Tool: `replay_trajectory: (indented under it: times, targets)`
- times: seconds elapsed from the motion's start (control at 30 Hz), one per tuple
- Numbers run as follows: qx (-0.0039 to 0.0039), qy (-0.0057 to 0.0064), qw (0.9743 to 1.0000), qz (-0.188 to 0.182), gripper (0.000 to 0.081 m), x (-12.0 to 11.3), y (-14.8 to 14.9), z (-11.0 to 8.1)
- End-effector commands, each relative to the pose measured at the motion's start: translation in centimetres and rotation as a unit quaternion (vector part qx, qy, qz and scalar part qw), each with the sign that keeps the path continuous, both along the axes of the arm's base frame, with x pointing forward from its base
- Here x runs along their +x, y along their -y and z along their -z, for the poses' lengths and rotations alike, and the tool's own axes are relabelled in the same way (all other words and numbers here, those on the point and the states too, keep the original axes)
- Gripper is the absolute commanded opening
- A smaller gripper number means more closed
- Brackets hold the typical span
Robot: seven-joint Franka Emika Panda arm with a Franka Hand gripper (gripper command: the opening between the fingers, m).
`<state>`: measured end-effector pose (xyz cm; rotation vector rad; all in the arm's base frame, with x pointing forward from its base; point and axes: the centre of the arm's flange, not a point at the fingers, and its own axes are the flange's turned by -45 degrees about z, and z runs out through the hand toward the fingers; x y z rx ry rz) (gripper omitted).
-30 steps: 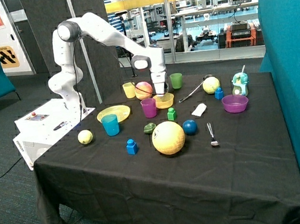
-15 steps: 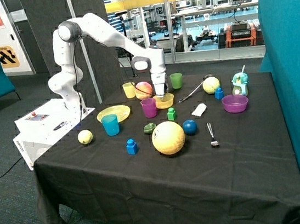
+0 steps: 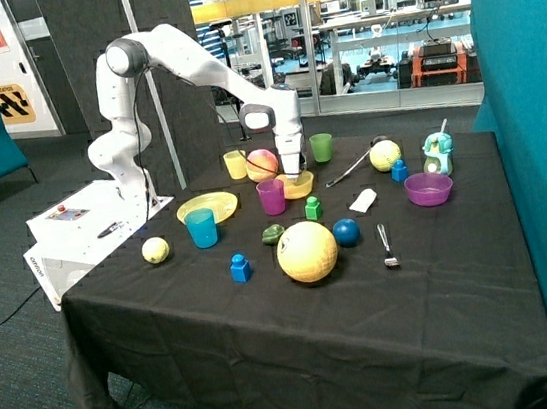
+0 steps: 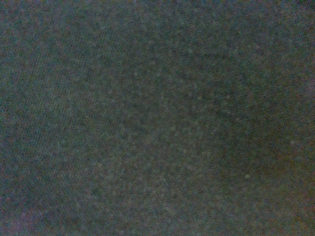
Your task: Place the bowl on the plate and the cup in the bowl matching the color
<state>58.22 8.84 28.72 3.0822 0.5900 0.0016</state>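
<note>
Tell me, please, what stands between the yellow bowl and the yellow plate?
In the outside view, the magenta cup stands between the yellow bowl, where the gripper is, and the yellow plate.

The outside camera stands off the front corner of the surface (image 3: 300, 332), somewhat above it and well back, looking down and across so that the whole black-draped top, the arm's base at about ten o'clock and the glass-walled room at twelve o'clock all fit in. The arm reaches from ten o'clock toward the middle of the far half, where its hand (image 3: 293, 174) points straight down at the yellow bowl (image 3: 301, 185). The wrist camera, riding on that hand, gives only a uniform dark grainy field with no object to be made out. No feature can be matched between the two views.
</note>
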Motion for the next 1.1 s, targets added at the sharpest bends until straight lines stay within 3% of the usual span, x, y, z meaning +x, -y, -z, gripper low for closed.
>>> replay_trajectory:
  times: [0.0, 0.3, 0.43, 0.57, 0.7, 0.9, 1.07]
  targets:
    - [0.00159, -0.0008, 1.0000, -0.009, 0.0000, -0.2, -0.4, -0.6]
    - [0.00159, -0.0008, 0.9999, -0.014, 0.0000, -0.2, -0.4, -1.9]
    - [0.00158, -0.0008, 0.9998, -0.022, 0.0000, -0.4, -0.4, -3.6]
    - [0.00157, -0.0009, 0.9993, -0.037, 0.0000, -0.8, -0.4, -6.5]
    - [0.00156, -0.0009, 0.9991, -0.043, 0.0000, -1.1, -0.5, -7.6]
    - [0.00155, -0.0009, 0.9981, -0.061, 0.0000, -2.8, -0.4, -10.1]
    - [0.00153, -0.0009, 0.9972, -0.075, 0.0000, -5.7, 0.7, -12.1]
